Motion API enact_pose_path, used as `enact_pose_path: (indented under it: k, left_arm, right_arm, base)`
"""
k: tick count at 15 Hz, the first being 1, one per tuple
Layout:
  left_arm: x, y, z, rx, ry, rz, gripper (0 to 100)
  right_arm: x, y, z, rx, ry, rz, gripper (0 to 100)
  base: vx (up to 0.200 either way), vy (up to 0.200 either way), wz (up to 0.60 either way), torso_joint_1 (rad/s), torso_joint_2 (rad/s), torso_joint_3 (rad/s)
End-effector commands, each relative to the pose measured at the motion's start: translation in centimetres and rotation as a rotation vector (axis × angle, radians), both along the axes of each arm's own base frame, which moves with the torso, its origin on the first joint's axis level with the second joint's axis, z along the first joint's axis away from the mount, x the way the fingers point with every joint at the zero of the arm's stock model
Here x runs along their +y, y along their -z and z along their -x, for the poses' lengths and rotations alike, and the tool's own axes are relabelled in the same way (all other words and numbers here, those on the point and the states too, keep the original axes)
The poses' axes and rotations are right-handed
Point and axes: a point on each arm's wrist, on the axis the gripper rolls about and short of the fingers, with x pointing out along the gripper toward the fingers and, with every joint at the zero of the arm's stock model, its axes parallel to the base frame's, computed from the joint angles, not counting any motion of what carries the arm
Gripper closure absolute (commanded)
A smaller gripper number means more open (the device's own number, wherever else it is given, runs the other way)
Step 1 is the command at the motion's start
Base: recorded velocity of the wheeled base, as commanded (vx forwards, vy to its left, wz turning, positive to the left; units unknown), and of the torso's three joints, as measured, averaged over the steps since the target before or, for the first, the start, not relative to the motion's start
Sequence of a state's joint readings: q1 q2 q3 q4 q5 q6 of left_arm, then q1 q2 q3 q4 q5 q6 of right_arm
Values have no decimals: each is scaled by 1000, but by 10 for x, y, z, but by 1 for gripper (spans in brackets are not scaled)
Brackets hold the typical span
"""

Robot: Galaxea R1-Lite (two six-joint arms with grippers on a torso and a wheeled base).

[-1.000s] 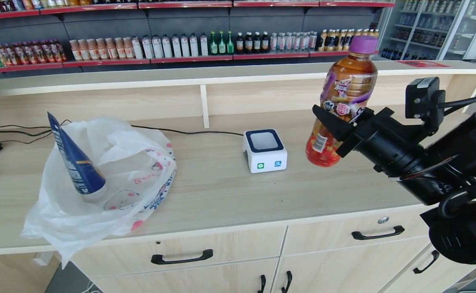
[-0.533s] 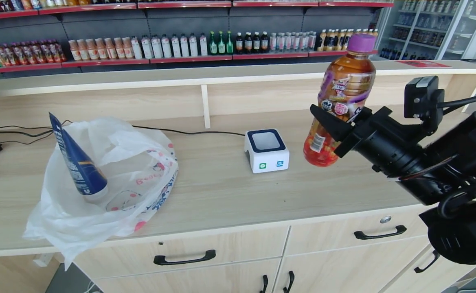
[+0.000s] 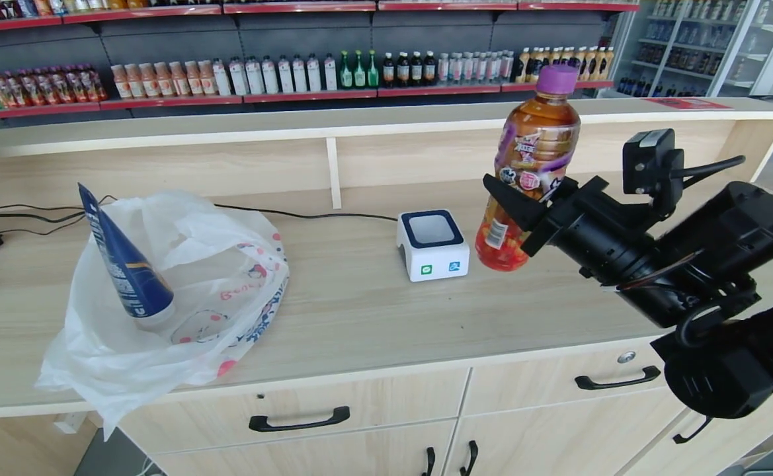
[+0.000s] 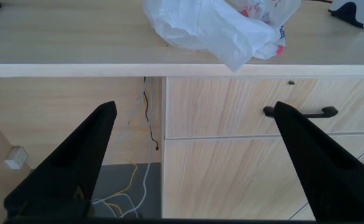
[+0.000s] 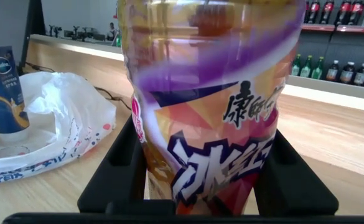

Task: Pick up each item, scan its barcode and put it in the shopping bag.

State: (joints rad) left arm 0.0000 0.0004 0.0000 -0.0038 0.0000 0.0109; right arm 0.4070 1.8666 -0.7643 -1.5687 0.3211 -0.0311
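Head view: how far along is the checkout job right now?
Done: the blue tube stands in the shopping bag. In hand: the right gripper holds the purple-capped drink bottle upright, beside the scanner, not over it. Left: scanning the bottle and bagging it. The left gripper is open, facing the drawers.

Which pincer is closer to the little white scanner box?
Right. The right pincer holds the bottle beside the scanner, above the counter. The left pincer hangs open down in front of the drawers, lower than the shopping bag.
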Motion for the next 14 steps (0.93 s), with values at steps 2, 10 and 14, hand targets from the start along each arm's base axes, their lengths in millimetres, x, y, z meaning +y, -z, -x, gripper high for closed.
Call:
enact_pose_path:
  k: [2,10,14]
  left_arm:
    - [0,0,0,-1,0,0,0]
    - [0,0,0,-1,0,-1,0]
    - [0,0,0,-1,0,-3,0]
  right_arm:
    - [10,1,-21,-48,-19,20,100]
    - [16,4,-64,-411,-144,308,100]
    - [11,-3,-69,-566,-96,395,100]
  base:
    - [0,0,0,0,0,0]
    - [0,0,0,0,0,0]
    - [0,0,0,0,0,0]
